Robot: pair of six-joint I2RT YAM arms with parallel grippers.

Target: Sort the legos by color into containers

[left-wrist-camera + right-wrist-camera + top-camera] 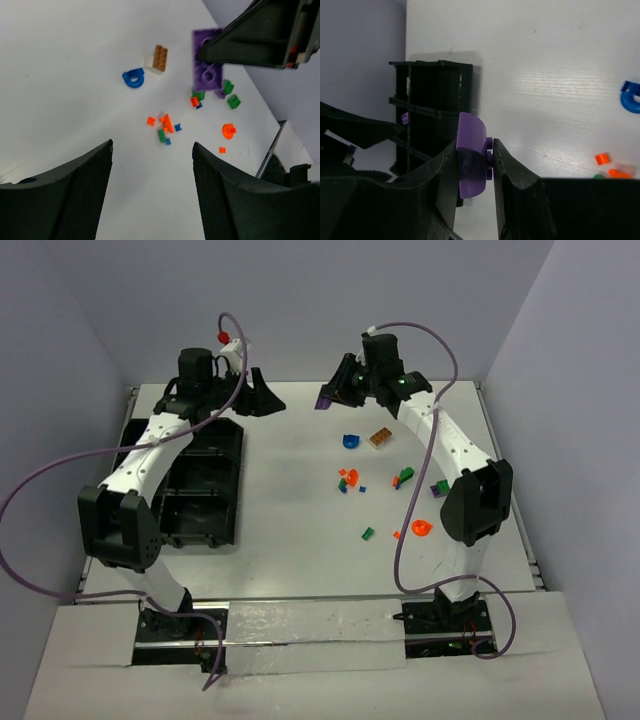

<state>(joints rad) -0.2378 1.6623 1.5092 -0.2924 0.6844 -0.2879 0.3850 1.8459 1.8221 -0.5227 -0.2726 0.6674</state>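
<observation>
Presently mid-carry. Finds the right gripper (475, 148) clamped on a purple piece (469, 160), held off the bench (300, 530) at its far side, well apart from the black tray (200, 512) lying along the left edge. Finds the left gripper (151, 147) spread wide and empty, raised near the tray's far right corner and facing the purple piece across a gap. Judges the step in hand as delivery of that one purple piece, with the bulk of the sorting not yet done: counts a blue rounded piece (349, 441), a brown brick (380, 437), an orange rounded piece (420, 527), a green brick (368, 533) and a small mixed cluster (347, 480) loose on the bench's right half. Notes a purple speck (404, 118) at the tray's wall in the right wrist view; cannot tell which compartment. Judges the next move as either a reach across to the tray or a pass into the left gripper's spread jaws; calls in both cases for square alignment and a release only over the compartment meant for purple. Describes the bench as white, smooth and faintly streaked with glare, with a wrinkled shiny strip (300, 625) between the arm bases (170, 625) at the near edge. Describes the room as a plain enclosure of pale lilac-grey walls (300, 300) on three sides.
</observation>
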